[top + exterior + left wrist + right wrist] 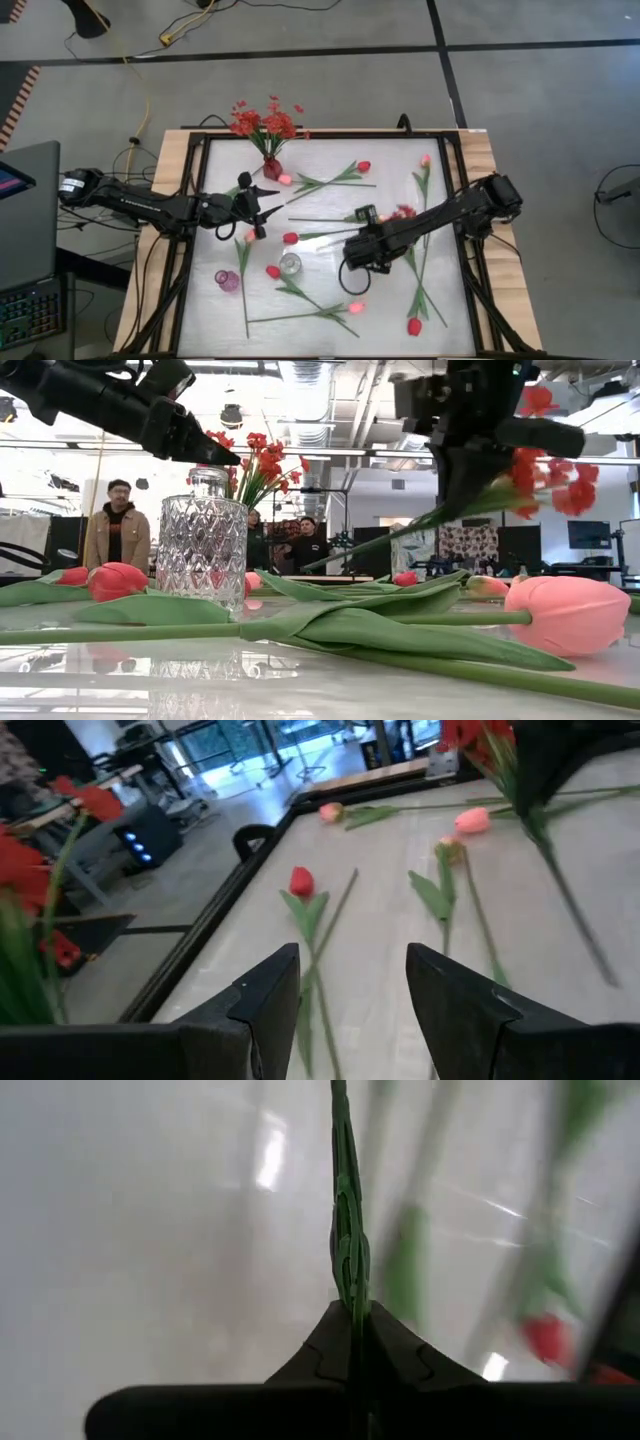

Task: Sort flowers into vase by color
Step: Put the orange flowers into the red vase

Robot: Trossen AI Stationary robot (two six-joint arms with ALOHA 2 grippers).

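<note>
Right gripper (352, 1342) pinches stem (346, 1230) — above glossy table (330, 190).

A: High cam looks straight down, far off, whole table (330, 160) in frame. Low cam sits at tabletop level, facing the room.
B: Wrists?
A: Each looks forward past its own jaws, close in. Left wrist and high share the tulips (302, 882); right wrist shows a stem (349, 1230) between its jaws.
</note>
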